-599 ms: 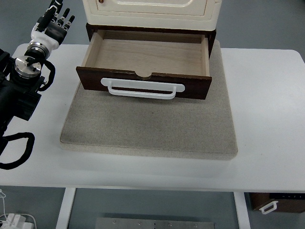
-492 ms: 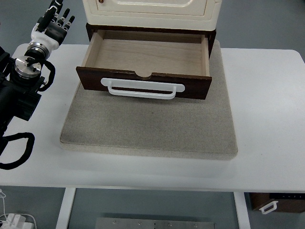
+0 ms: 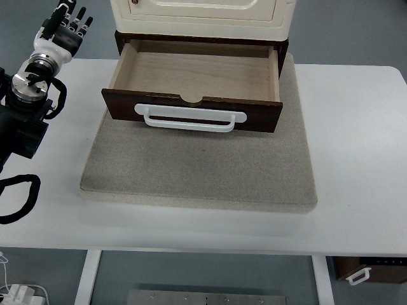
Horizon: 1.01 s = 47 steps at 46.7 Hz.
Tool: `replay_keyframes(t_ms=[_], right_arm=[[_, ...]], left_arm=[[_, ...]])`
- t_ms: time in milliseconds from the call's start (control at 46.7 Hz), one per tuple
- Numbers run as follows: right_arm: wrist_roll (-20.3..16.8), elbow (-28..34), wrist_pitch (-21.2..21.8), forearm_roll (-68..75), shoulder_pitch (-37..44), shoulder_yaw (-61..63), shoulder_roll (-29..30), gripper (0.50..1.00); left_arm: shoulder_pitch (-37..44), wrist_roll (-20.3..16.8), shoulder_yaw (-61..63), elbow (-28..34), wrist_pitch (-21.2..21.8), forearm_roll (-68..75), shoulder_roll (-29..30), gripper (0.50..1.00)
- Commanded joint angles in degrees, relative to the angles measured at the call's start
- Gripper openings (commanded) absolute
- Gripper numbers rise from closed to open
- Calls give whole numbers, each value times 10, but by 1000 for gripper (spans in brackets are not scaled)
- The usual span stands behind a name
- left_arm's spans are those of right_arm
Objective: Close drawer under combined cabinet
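Observation:
A cream cabinet [image 3: 202, 14] stands at the back on a dark wooden base. Its drawer [image 3: 194, 86] is pulled out toward me and holds nothing; the dark brown front carries a white bar handle [image 3: 189, 119]. My left hand [image 3: 63, 24] is at the top left, beyond the table's far edge and well to the left of the drawer. Its fingers are spread and hold nothing. The left arm [image 3: 25, 95] runs down the left edge. The right arm is out of sight.
The cabinet rests on a grey mat [image 3: 197, 165] lying on a white table [image 3: 356, 159]. Black cables [image 3: 16, 200] loop at the left edge. A brown box with a white handle [image 3: 369, 270] sits on the floor at bottom right.
My left hand and arm have shifted a little to the left and upward, away from the drawer. The drawer has not moved.

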Motion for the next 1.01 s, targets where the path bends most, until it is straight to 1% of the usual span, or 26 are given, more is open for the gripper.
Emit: replay_keyframes(t_ms=[0, 107, 257, 342, 385, 492, 685, 984], right_arm=[[0, 0, 0, 0, 0, 0, 0, 952], [0, 0, 0, 0, 0, 0, 0, 952], [0, 0, 0, 0, 0, 0, 0, 952], [0, 0, 0, 0, 0, 0, 0, 952], [0, 0, 0, 0, 0, 0, 0, 952], [0, 0, 0, 0, 0, 0, 0, 952], [0, 0, 0, 0, 0, 0, 0, 952], [0, 0, 0, 0, 0, 0, 0, 952]], left_arm=[[-1, 0, -1, -1, -15, 0, 10, 1000], [-5, -1, -1, -1, -38, 0, 24, 1000], [-26, -3, -1, -2, -54, 1, 48, 1000], [-39, -3, -1, -15, -72, 1, 68, 1000], [-41, -3, 0, -28, -74, 1, 76, 1000], [-43, -3, -1, -76, -75, 3, 104, 1000], [-42, -3, 0, -191, -75, 7, 153, 1000], [-50, -3, 0, -347, -75, 53, 191, 1000]])
